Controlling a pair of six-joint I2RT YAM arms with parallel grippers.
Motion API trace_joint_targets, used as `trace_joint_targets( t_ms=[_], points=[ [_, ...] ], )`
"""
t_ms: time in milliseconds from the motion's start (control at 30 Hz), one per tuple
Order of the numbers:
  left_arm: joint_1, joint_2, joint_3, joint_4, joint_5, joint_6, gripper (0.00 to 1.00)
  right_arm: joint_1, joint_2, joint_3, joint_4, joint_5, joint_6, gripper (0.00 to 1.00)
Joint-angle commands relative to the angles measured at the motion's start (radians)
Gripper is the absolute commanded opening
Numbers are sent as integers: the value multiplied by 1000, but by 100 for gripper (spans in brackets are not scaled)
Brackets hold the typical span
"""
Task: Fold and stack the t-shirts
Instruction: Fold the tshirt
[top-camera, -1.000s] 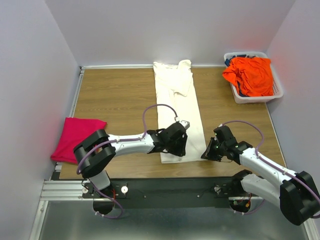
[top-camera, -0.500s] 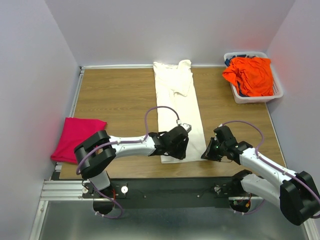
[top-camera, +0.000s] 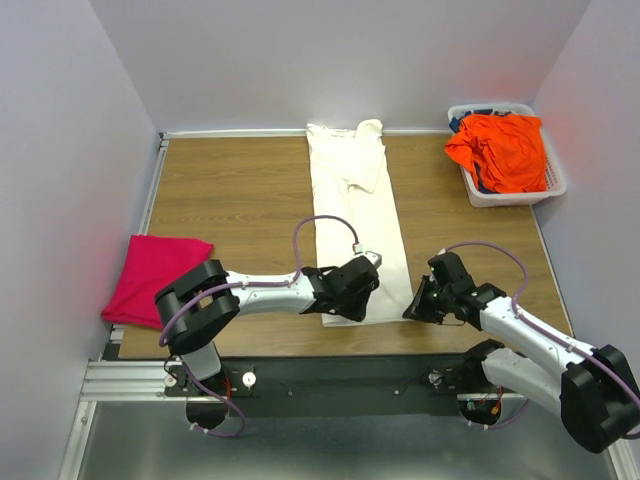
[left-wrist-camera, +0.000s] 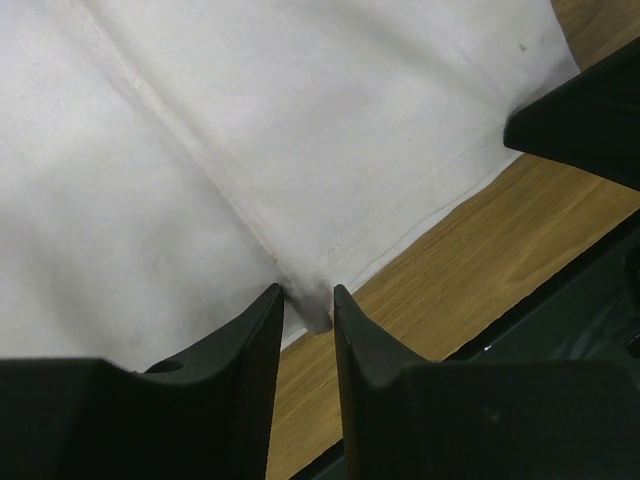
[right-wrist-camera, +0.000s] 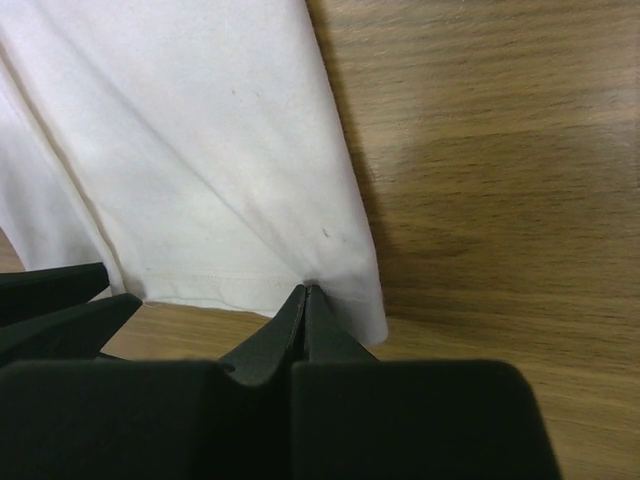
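Overhead camera views the whole bench (top-camera: 230, 190) from the near side; both wrist cameras look closely at the near hem of the cream-white t-shirt (top-camera: 350, 200).

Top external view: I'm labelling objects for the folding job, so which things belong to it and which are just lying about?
Belong to the job: cream-white t-shirt, magenta-pink t-shirt, orange t-shirt.
Just lying about: white lattice basket, which holds the orange t-shirt; wooden table.

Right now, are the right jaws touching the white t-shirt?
Touching. The right wrist view shows the right gripper, jaws shut, pinching the cream-white t-shirt at its hem.
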Motion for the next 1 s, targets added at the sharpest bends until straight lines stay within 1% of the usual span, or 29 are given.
trace_joint_targets(
  t_ms=[0, 33, 67, 167, 200, 367, 500, 967],
  points=[
    [-12, 9, 33, -8, -45, -1, 28, 9, -13, -25, -44, 30, 9, 5],
    [-12, 6, 35, -11, -48, -1, 26, 6, -14, -27, -44, 29, 12, 5],
    [-10, 3, 38, -14, -51, 1, 19, 7, -14, -27, -44, 29, 10, 5],
    [-10, -5, 44, -25, -56, 2, 8, 7, -14, -26, -44, 29, 12, 5],
    [-12, -11, 47, -28, -56, 2, 0, 7, -14, -25, -44, 29, 13, 5],
    [-12, -40, 67, -50, -59, 10, 0, 7, -13, -24, -42, 27, 13, 5],
    [-10, -31, 75, -53, -44, 16, 0, 7, -20, -19, -47, 27, 15, 5],
    [-10, -79, 76, -74, -33, 22, 0, 7, -37, -21, -62, 35, 18, 5]
  ],
)
